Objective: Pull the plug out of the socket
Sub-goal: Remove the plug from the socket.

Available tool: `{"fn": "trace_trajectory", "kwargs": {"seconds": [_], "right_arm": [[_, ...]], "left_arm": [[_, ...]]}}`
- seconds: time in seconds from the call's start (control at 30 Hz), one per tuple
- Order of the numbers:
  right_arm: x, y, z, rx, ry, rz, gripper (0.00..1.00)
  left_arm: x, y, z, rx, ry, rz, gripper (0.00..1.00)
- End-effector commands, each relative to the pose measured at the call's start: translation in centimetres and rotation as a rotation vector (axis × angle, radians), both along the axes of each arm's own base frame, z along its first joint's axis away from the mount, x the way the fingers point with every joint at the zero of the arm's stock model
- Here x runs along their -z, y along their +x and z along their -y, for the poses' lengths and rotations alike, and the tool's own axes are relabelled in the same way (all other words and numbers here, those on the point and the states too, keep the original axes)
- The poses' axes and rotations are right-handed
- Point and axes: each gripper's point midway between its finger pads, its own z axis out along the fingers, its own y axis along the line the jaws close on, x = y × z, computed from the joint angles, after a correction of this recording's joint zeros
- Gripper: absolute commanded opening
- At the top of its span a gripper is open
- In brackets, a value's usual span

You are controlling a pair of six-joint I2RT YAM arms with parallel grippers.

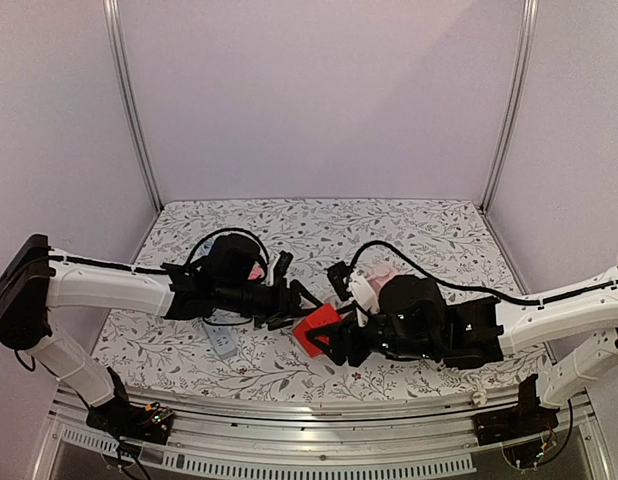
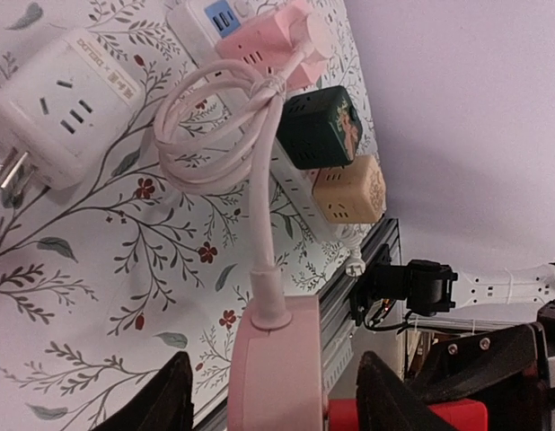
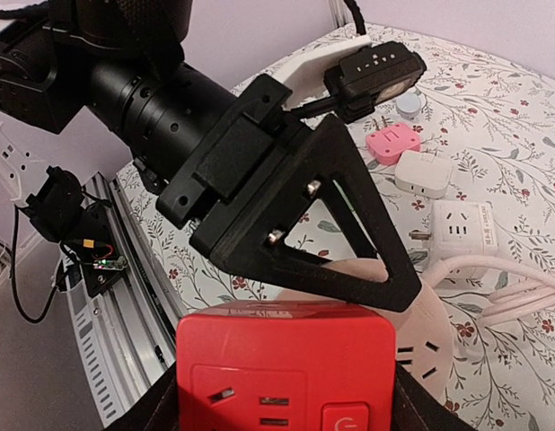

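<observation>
The counter [image 1: 419,230] is covered by a white cloth printed with grey leafy sprigs and small red flowers. It sits inside a booth of plain pale lilac walls [image 1: 319,90], with aluminium posts [image 1: 134,100] at the back corners and a metal rail [image 1: 309,412] along the near edge.

Near the front centre, the right tool [image 3: 282,404] is clamped on the red socket cube [image 3: 286,368]. The pink plug [image 2: 276,359] sits against that cube. The left tool [image 2: 273,400] straddles the plug, jaws apart with a gap on each side.

The plug's pink cable [image 2: 259,180] loops across the cloth. A white adapter [image 2: 57,108] lies nearby, and a white power strip [image 2: 189,20] carries a green cube [image 2: 322,126] and a beige cube [image 2: 349,189].
</observation>
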Motion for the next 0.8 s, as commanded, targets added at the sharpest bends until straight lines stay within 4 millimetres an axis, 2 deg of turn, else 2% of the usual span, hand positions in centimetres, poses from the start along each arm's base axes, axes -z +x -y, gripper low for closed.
{"fn": "trace_trajectory", "kwargs": {"seconds": [0.0,0.53,0.77], "right_arm": [[-5.4,0.8,-1.6,0.001,0.155,0.088,0.32],[-4.8,1.5,-1.2,0.044,0.151,0.064,0.31],[-4.2,2.1,-1.1,0.048,0.159,0.021,0.31]], "left_arm": [[-1.0,-1.0,1.2,0.042,-0.047,0.001,0.55],[-1.5,-1.5,1.2,0.056,-0.06,0.01,0.24],[-1.6,-1.6,0.9,0.068,-0.045,0.041,0.19]]}}
